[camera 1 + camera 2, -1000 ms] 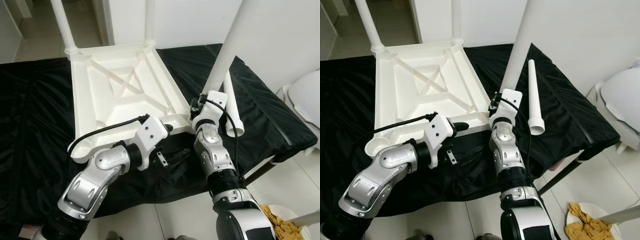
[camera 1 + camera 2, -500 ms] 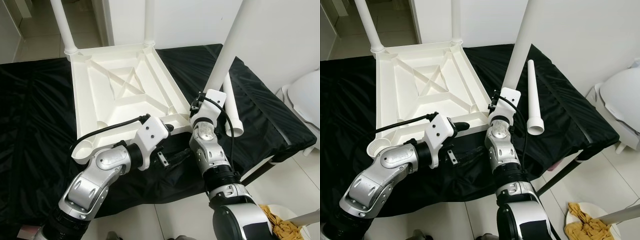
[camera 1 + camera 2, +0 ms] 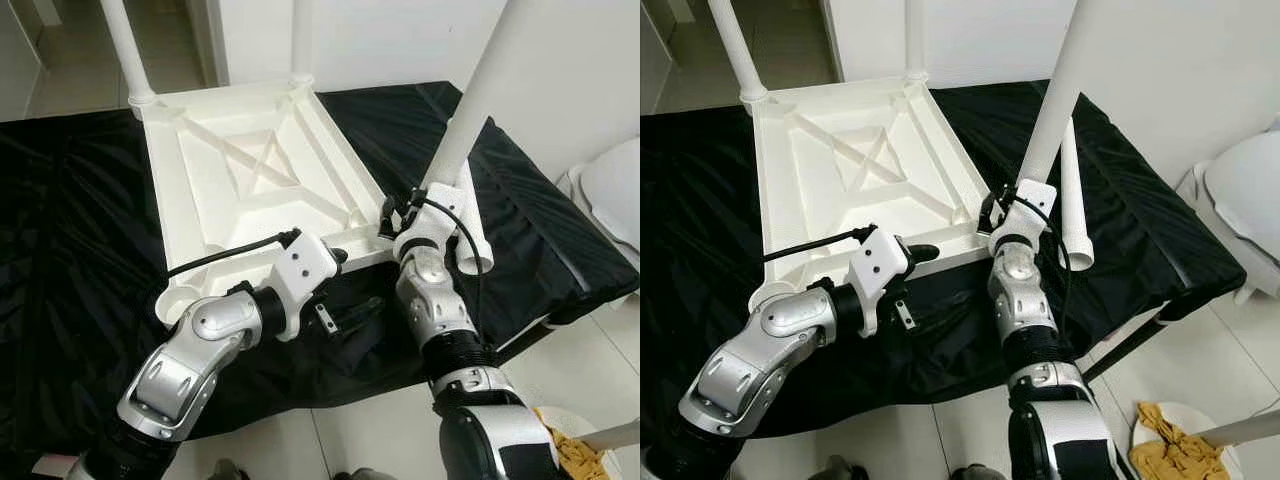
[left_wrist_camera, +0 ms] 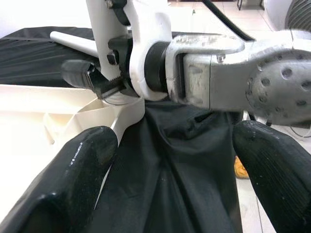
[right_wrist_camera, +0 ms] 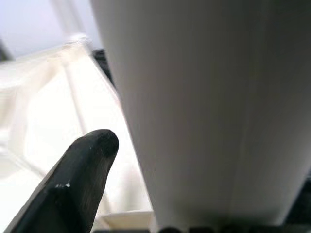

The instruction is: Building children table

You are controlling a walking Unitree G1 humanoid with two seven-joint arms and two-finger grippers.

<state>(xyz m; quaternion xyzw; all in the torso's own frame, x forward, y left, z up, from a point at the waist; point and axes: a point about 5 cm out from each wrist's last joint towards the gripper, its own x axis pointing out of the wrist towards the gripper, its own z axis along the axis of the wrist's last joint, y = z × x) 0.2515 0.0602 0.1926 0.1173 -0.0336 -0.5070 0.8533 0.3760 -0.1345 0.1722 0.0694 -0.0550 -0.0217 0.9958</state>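
Observation:
The white children's table top (image 3: 250,170) lies upside down on a black cloth. Two white legs stand in its far corners (image 3: 122,45) (image 3: 300,35). A third white leg (image 3: 480,100) stands tilted at the near right corner, and my right gripper (image 3: 398,213) is open at its base. The right wrist view has that leg (image 5: 194,107) close beside one black finger (image 5: 73,184). A loose white leg (image 3: 1075,200) lies on the cloth just right of it. My left gripper (image 3: 348,285) is open at the table top's near edge, fingers spread wide (image 4: 73,184).
The black cloth-covered surface ends at its right front edge (image 3: 560,300), with tile floor beyond. A white rounded seat (image 3: 610,190) stands at the right. A yellow rag in a white dish (image 3: 1160,450) lies on the floor below. A wall is close behind.
The tilted leg has leaned further right at its top. The table top's near left corner has swung a little to the right. My left gripper stays put.

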